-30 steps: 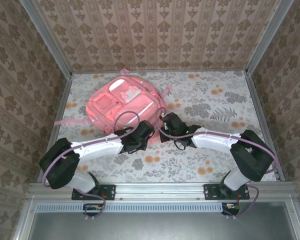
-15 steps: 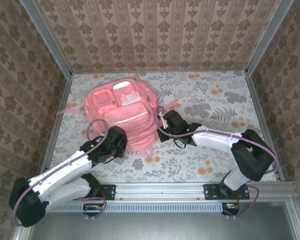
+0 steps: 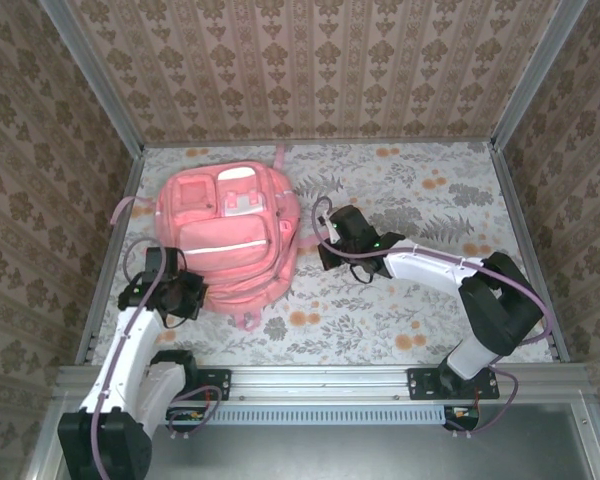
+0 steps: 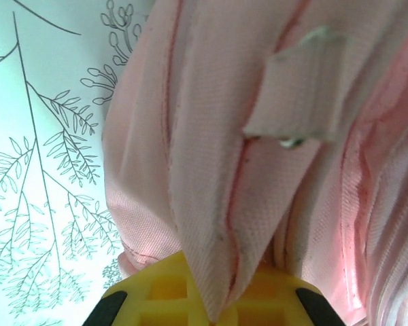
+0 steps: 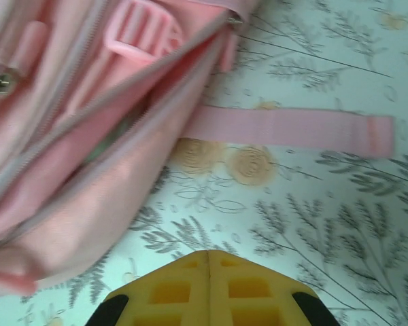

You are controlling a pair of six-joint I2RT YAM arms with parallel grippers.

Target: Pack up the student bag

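Lying near the left metal rail [image 3: 112,240], your soft pink fabric backpack [image 3: 230,235] faces up, long axis near-to-far, handle near. Left pincer [image 3: 187,293] pinches its near-corner fabric; right pincer [image 3: 325,243] sits closed, empty, just beside it; floral worktop [image 3: 430,190] rightward lies open.

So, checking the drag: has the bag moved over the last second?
Yes. The bag has slid left, toward the left side rail, with the left claw pinching its fabric.
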